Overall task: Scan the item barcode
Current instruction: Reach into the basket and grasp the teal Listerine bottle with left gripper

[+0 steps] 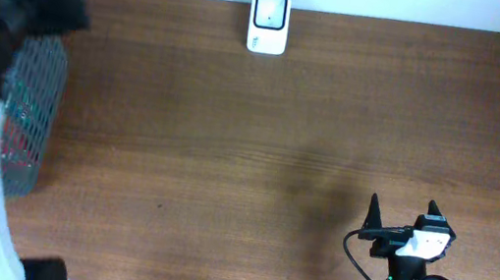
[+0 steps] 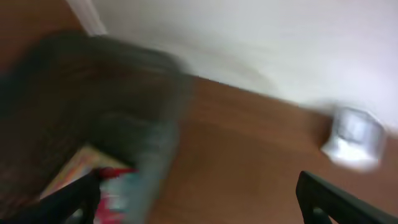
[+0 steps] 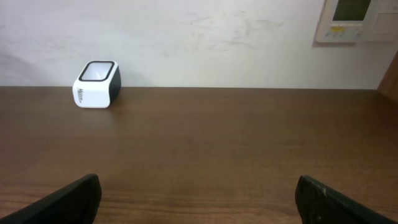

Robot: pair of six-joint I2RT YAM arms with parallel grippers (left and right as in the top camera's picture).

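Colourful packet (image 2: 93,177) in mesh basket (image 1: 41,79): seemingly light, pliable; pinch a free edge. Left claw (image 2: 199,196), right claw (image 3: 199,196) wide, empty.

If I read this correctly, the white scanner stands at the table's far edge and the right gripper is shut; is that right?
Not quite: the right gripper is open, its jaws wide apart and empty, as the right wrist view shows. The scanner does stand at the far edge of the table.
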